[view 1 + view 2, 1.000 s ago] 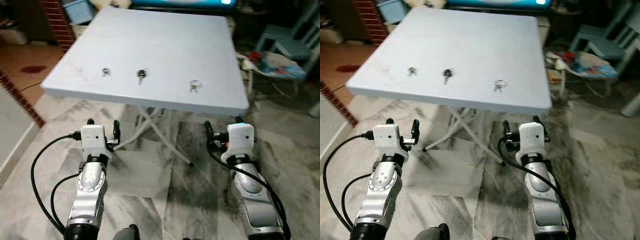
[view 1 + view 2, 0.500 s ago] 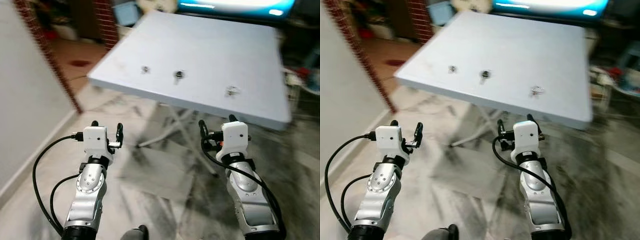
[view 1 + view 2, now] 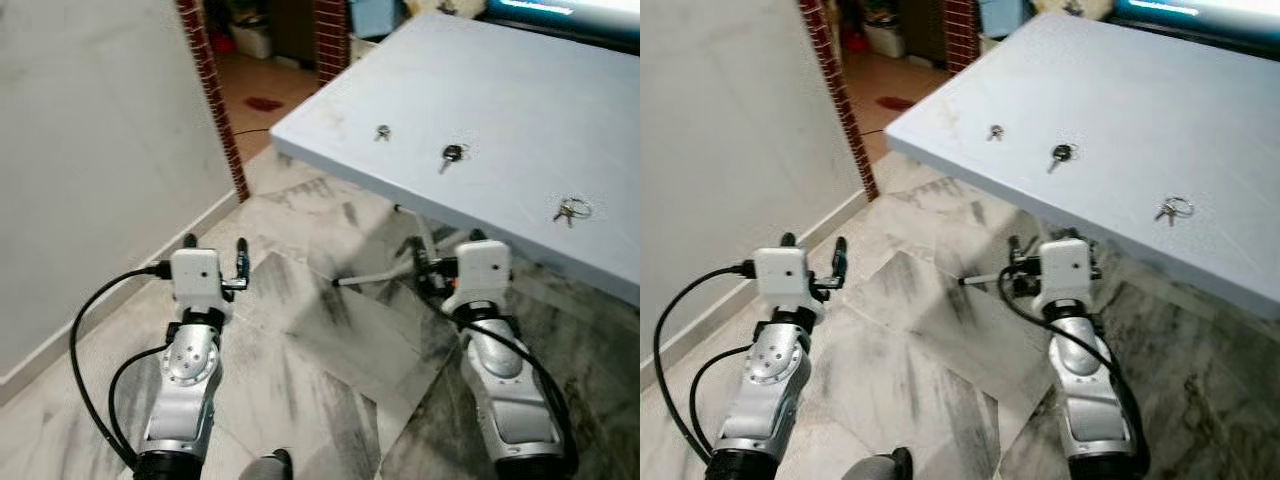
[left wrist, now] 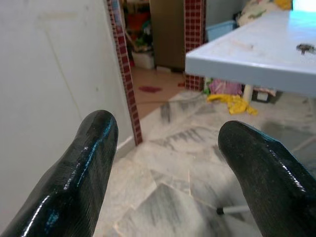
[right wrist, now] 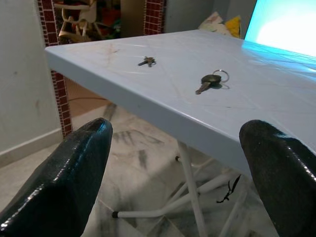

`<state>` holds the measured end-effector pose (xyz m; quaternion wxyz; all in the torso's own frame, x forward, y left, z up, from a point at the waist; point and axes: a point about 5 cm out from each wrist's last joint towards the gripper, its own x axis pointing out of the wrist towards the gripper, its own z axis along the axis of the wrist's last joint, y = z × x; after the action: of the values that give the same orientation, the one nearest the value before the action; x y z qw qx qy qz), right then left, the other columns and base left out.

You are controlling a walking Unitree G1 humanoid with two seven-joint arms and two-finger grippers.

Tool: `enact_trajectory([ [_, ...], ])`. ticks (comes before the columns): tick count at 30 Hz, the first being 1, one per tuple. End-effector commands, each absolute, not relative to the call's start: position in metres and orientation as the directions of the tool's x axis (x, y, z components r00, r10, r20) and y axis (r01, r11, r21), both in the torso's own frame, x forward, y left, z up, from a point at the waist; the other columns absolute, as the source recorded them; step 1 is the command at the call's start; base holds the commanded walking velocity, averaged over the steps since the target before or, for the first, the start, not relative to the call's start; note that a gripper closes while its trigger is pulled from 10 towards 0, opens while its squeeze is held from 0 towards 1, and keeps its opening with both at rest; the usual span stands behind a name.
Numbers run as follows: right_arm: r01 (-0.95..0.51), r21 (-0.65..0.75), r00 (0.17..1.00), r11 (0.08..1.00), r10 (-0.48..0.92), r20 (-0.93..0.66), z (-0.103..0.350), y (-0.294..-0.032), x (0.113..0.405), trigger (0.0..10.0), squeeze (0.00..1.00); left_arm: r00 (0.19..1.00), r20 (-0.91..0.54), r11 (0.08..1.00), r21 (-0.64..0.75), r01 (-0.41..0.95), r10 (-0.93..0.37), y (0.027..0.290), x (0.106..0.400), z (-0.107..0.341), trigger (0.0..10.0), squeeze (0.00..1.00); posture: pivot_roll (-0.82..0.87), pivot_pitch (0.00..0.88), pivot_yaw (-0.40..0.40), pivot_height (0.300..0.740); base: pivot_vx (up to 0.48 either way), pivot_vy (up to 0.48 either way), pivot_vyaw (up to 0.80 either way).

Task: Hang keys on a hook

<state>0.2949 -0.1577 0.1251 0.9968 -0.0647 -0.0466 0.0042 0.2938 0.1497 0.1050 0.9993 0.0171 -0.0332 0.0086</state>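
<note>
Three key sets (image 3: 452, 153) on table (image 3: 520, 90), both grippers (image 3: 214, 246) (image 3: 446, 248) spread wide, empty — left wrist shows brick doorway (image 4: 123, 74).

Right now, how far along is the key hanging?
Nothing done yet. All three key sets lie on the white table: small key, black-headed key, ringed keys. In hand: nothing; left gripper and right gripper are open, short of the table edge. Left: pick up keys, find a hook, hang them.
</note>
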Motion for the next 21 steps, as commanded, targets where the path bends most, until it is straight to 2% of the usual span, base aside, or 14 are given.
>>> enact_trajectory([
  [1,-0.002,-0.118,0.997,0.993,0.010,0.071,0.123,-0.156,0.297,10.0,0.00,0.998,0.055,0.999,0.036,0.008,-0.010,0.149,0.295,0.103,10.0,0.00,-0.01,0.101,0.036,0.740,0.000,0.000,0.00],
  [6,0.028,-0.136,0.996,0.990,-0.017,0.083,0.126,-0.159,0.298,10.0,0.00,0.997,0.073,1.000,0.023,0.010,-0.012,0.147,0.295,0.106,10.0,0.00,-0.02,0.099,0.033,0.740,0.000,0.000,0.00],
  [8,0.082,-0.134,0.992,0.988,-0.067,0.111,0.130,-0.163,0.299,10.0,0.00,0.996,0.084,1.000,0.029,0.007,-0.010,0.148,0.295,0.107,10.0,0.00,-0.02,0.099,0.030,0.740,0.000,0.000,0.00],
  [9,0.046,-0.057,0.991,0.997,-0.038,0.130,0.135,-0.163,0.298,10.0,0.00,0.992,0.123,1.000,0.012,0.016,-0.017,0.148,0.294,0.113,10.0,0.00,-0.02,0.100,0.030,0.740,0.000,0.000,0.00],
  [11,0.068,-0.039,0.988,0.997,-0.062,0.142,0.138,-0.166,0.298,10.0,0.00,0.984,0.178,1.000,0.028,-0.004,-0.001,0.151,0.293,0.123,10.0,0.00,-0.02,0.103,0.030,0.740,0.000,0.000,0.00],
  [14,0.108,-0.054,0.980,0.993,-0.097,0.173,0.145,-0.171,0.298,10.0,0.00,0.967,0.251,0.996,0.070,-0.060,0.040,0.156,0.294,0.138,10.0,0.00,-0.02,0.103,0.030,0.740,0.000,0.000,0.00],
  [15,0.121,-0.090,0.967,0.989,-0.097,0.236,0.159,-0.170,0.298,10.0,0.00,0.949,0.313,0.995,0.081,-0.055,0.027,0.153,0.297,0.154,10.0,0.00,-0.02,0.111,0.032,0.740,0.000,0.000,0.00],
  [18,0.122,-0.103,0.954,0.987,-0.088,0.285,0.174,-0.166,0.298,10.0,0.00,0.913,0.407,0.994,0.104,-0.038,-0.007,0.147,0.303,0.179,10.0,0.00,-0.03,0.111,0.035,0.740,0.000,0.000,0.00],
  [21,0.118,-0.146,0.947,0.982,-0.066,0.315,0.179,-0.163,0.299,10.0,0.00,0.896,0.444,0.991,0.124,-0.041,-0.019,0.146,0.306,0.188,10.0,0.00,-0.03,0.110,0.037,0.740,0.000,0.000,0.00],
])
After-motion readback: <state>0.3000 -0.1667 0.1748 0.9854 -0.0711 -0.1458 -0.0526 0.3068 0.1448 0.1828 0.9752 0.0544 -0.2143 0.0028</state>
